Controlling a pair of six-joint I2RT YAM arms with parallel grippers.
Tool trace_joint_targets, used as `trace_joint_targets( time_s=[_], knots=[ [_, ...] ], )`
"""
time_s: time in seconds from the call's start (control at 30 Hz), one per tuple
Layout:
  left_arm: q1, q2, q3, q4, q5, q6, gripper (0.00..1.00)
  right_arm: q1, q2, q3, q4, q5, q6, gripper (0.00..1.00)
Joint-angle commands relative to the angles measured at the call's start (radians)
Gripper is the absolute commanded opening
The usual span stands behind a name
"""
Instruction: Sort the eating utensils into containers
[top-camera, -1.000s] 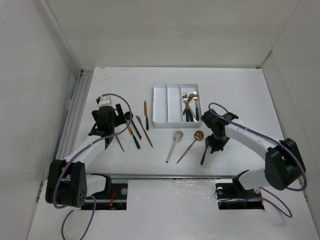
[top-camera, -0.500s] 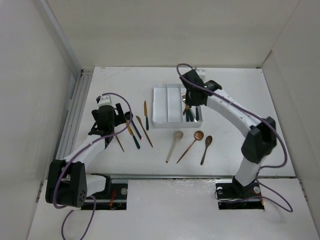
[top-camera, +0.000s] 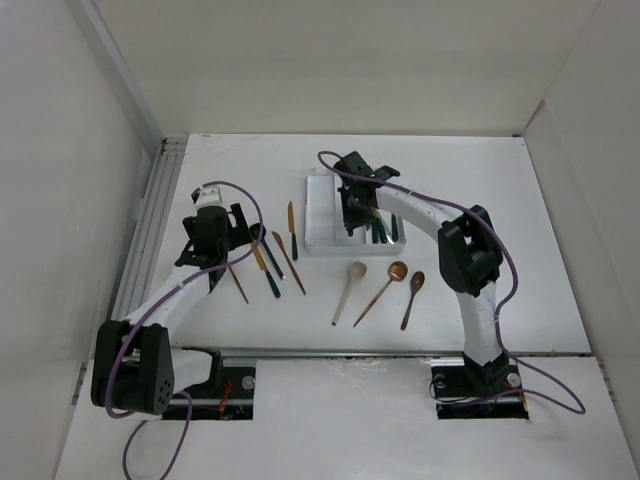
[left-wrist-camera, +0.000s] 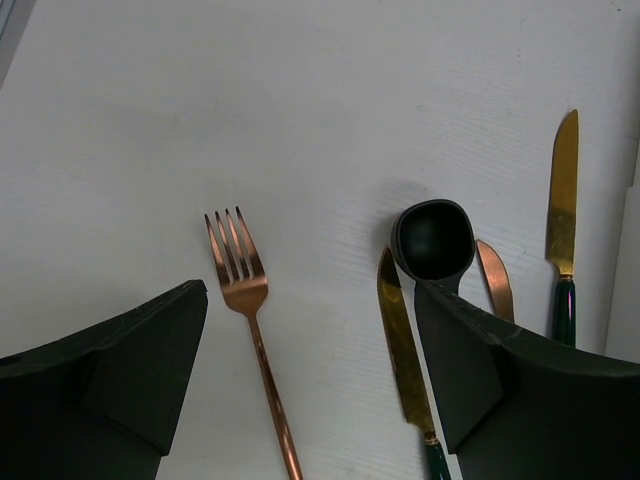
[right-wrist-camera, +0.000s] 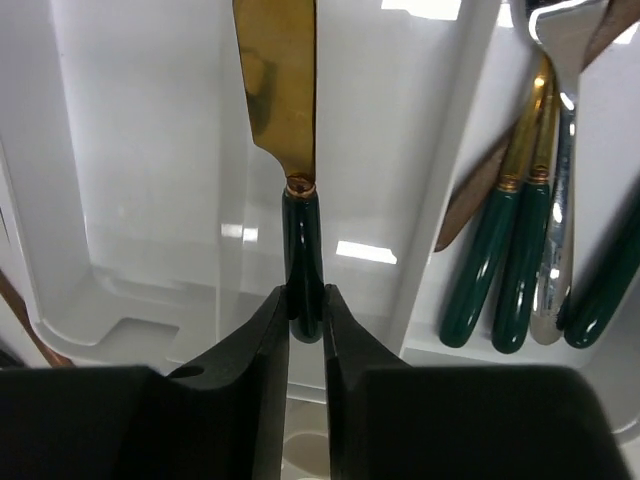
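Right gripper (right-wrist-camera: 305, 318) clamped on green handle of gold knife (right-wrist-camera: 283, 90); blade points ahead of fingers, in middle compartment of white tray (right-wrist-camera: 130, 230). Green-handled utensils (right-wrist-camera: 520, 270) in compartment to its right. Left gripper (left-wrist-camera: 310, 335) spread wide above table (left-wrist-camera: 200, 100); copper fork (left-wrist-camera: 243, 285) between fingers, black spoon (left-wrist-camera: 433, 238) just ahead of right finger.

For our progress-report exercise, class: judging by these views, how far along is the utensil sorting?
Done: a few green-handled utensils lie in the tray's right compartment. In hand: the right tool grips a knife by its handle over the neighbouring bare compartment. Remaining: the fork beneath the open left tool, the black spoon, several knives and three spoons on the table.
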Motion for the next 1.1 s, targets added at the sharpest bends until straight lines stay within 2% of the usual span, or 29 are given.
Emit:
trace_joint_targets(
  time_s=[0.0, 0.07, 0.1, 0.2, 0.23, 0.3, 0.33, 0.37, 0.43, 0.53, 0.6, 0.73, 0.83, 1.03, 1.07],
  knots=[
    [0.004, -0.016, 0.049, -0.007, 0.005, -0.026, 0.82, 0.011, 0.013, 0.040, 0.039, -0.064, -0.023, 0.21],
    [0.004, -0.007, 0.049, -0.007, 0.015, -0.026, 0.82, 0.011, 0.013, 0.040, 0.029, -0.064, -0.023, 0.31],
    [0.004, -0.007, 0.049, -0.007, 0.015, -0.026, 0.82, 0.011, 0.013, 0.040, 0.029, -0.064, -0.023, 0.41],
    [0.004, -0.007, 0.049, -0.018, 0.004, -0.040, 0.82, 0.011, -0.013, 0.030, 0.029, -0.055, -0.023, 0.52],
    [0.004, -0.007, 0.049, -0.030, 0.004, -0.052, 0.82, 0.011, -0.025, 0.030, 0.029, -0.046, -0.023, 0.52],
    [0.004, -0.007, 0.058, -0.070, -0.053, -0.121, 0.76, 0.011, -0.036, 0.030, 0.029, -0.035, -0.023, 0.53],
    [0.013, -0.007, 0.058, -0.084, -0.068, -0.141, 0.71, 0.011, -0.048, 0.030, 0.029, -0.023, -0.023, 0.53],
    [0.025, -0.007, 0.058, -0.101, -0.092, -0.162, 0.61, 0.011, -0.048, 0.039, 0.029, -0.023, -0.023, 0.53],
    [0.043, 0.006, 0.088, -0.159, -0.093, -0.189, 0.52, 0.011, -0.079, 0.048, 0.020, -0.012, -0.023, 0.53],
    [0.056, 0.018, 0.110, -0.208, -0.036, -0.172, 0.46, 0.011, -0.108, 0.048, 0.010, 0.013, -0.014, 0.53],
    [0.056, 0.049, 0.139, -0.231, 0.022, -0.152, 0.46, 0.011, -0.127, 0.048, 0.009, 0.036, -0.004, 0.53],
    [0.045, 0.095, 0.148, -0.299, 0.044, -0.152, 0.46, 0.002, -0.174, 0.048, -0.012, 0.045, -0.004, 0.53],
    [0.045, 0.134, 0.148, -0.332, 0.055, -0.152, 0.54, -0.008, -0.196, 0.037, -0.021, 0.054, -0.004, 0.53],
    [0.045, 0.191, 0.161, -0.391, 0.074, -0.176, 0.54, -0.032, -0.216, -0.015, -0.043, 0.054, -0.004, 0.53],
    [0.045, 0.200, 0.171, -0.406, 0.064, -0.185, 0.57, -0.041, -0.226, -0.015, -0.043, 0.054, -0.004, 0.53]
  ],
)
